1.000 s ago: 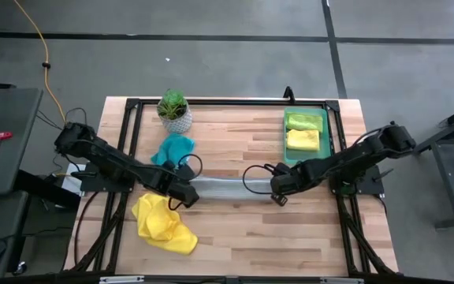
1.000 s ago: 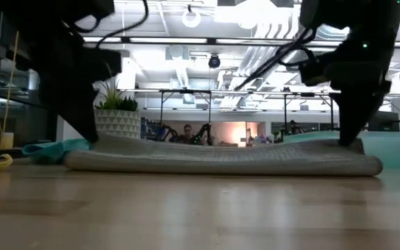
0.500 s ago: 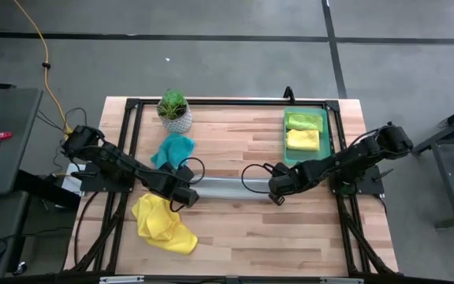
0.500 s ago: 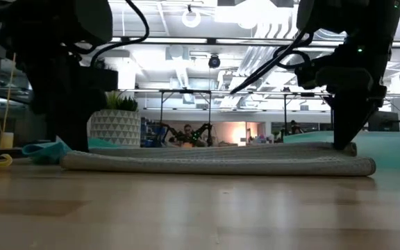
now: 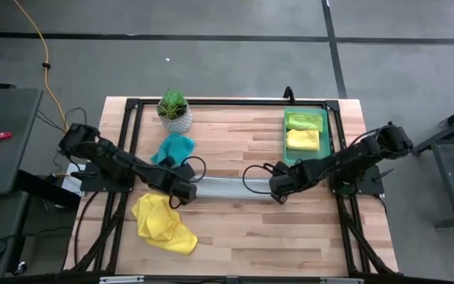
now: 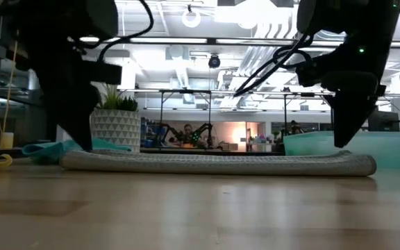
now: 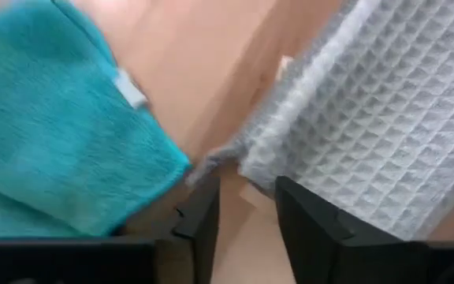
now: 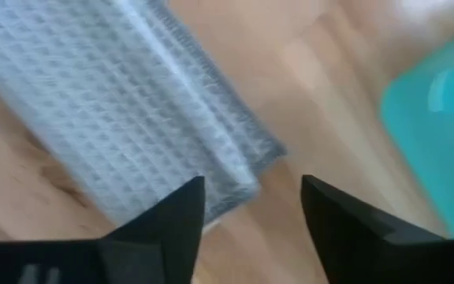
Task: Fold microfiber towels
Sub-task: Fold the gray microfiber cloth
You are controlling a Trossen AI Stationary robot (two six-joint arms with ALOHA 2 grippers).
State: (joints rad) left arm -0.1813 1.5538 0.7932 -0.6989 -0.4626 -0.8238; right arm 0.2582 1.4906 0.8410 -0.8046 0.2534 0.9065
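A grey-white towel (image 5: pixel 228 189) lies on the table folded into a long strip (image 6: pixel 214 163). My left gripper (image 5: pixel 183 192) stands open at its left end, with the towel's corner (image 7: pixel 247 162) just ahead of its fingertips. At the strip's right end (image 8: pixel 235 170) my right gripper (image 5: pixel 279 190) is open too, its fingertips just above the cloth (image 6: pixel 346 142). A teal towel (image 5: pixel 173 147) lies crumpled behind the left gripper. A yellow towel (image 5: pixel 162 222) lies crumpled toward the near edge.
A translucent green tray (image 5: pixel 327 134) at the far right holds a folded lime green towel (image 5: pixel 304 121) and a folded yellow one (image 5: pixel 303 140). A small potted plant (image 5: pixel 174 109) stands at the far edge. Bare wood lies near the front edge, right of the yellow towel.
Both grippers have opened and let go of the grey-white towel's ends. The towel's upper layer has settled, and the strip now lies flatter on the table.
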